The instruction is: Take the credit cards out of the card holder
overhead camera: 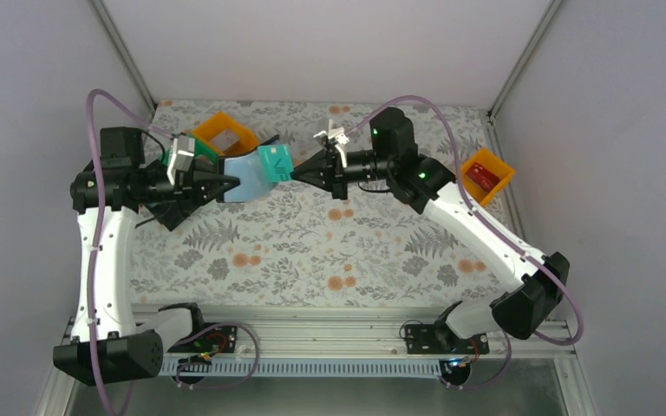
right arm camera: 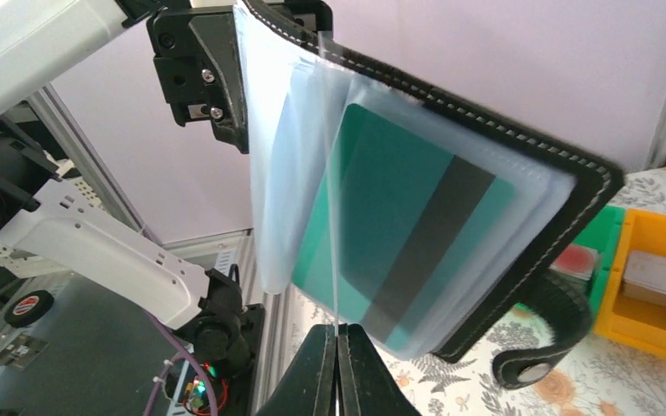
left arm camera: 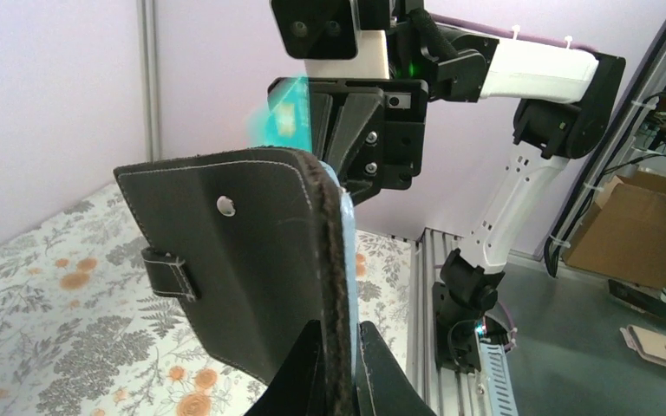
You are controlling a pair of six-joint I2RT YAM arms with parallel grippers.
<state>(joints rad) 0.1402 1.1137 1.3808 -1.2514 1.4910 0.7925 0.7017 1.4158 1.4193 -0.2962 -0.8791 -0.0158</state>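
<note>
Seen from above, both arms are raised over the floral table [overhead camera: 312, 251]. The left gripper [overhead camera: 228, 184] pinches the open card holder [overhead camera: 244, 184], and the right gripper [overhead camera: 297, 173] holds a teal card [overhead camera: 274, 162], out of the holder. Left wrist: fingers [left arm camera: 299, 381] clamp the holder's black edge, upright, off the table. Right wrist: fingers [right arm camera: 316, 373] are pressed together on a thin card, seen edge-on, with another teal card behind it, inside the holder

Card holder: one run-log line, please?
left end effector shut on card holder | right end effector shut on teal card | another teal card inside
</note>
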